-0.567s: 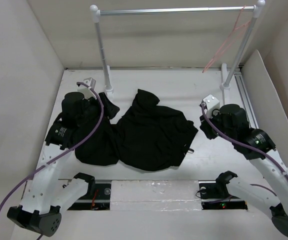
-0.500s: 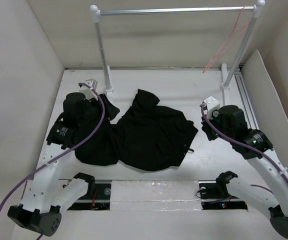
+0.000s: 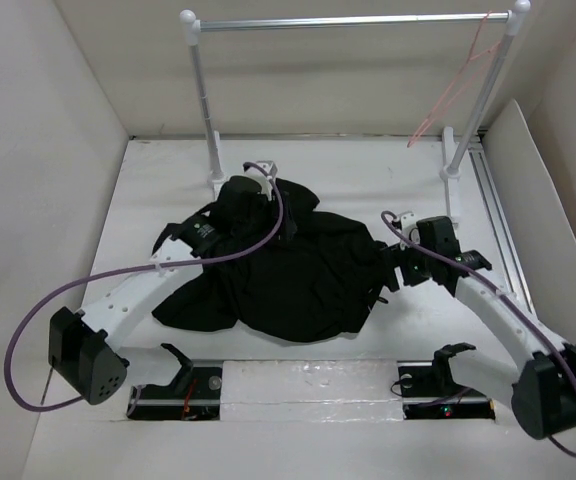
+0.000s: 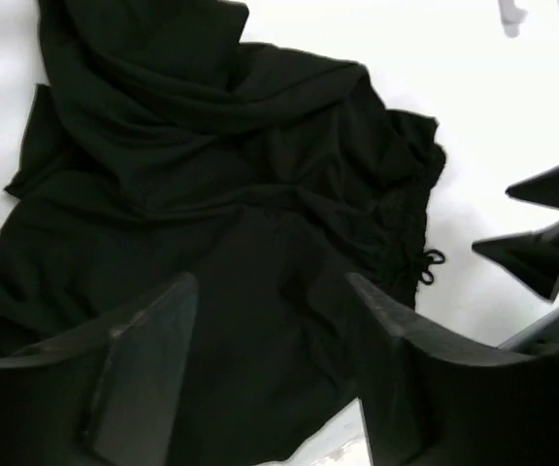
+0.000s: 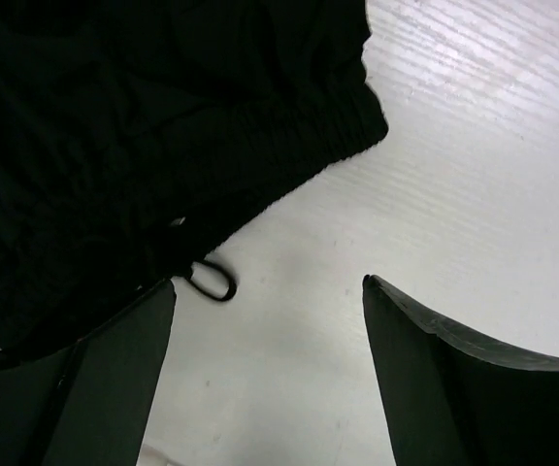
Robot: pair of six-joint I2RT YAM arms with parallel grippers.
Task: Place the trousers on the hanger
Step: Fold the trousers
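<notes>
The overhead view alone shows the thin pinkish-red wire hanger (image 3: 455, 88), hooked on the right end of the silver rail with white posts (image 3: 348, 20) at the far side of the white counter (image 3: 418, 170), well apart from both arms. It also shows the large black fabric trousers (image 3: 298, 275) lying in a crumpled heap in the middle of the counter.

The left wrist view gives what the overhead cannot: the folds of the cloth, the gathered waistband (image 4: 406, 209) along its right edge, and a small black drawstring loop (image 4: 427, 264) lying on bare counter. The right wrist view shows the same waistband and loop from close by.

The left jaws are spread wide and hold nothing. They hang over the upper middle of the trousers, clear of the cloth. The right jaws are also spread wide and empty, just beside the waistband edge, with bare counter between them and the loop near the left finger (image 5: 95, 379).

A moment ago the left arm (image 3: 168, 275) sat at the heap's left end near the left post; it has swung in over the middle. The right arm (image 3: 488, 300) has come down beside the cloth's edge. The hanger has not moved.
</notes>
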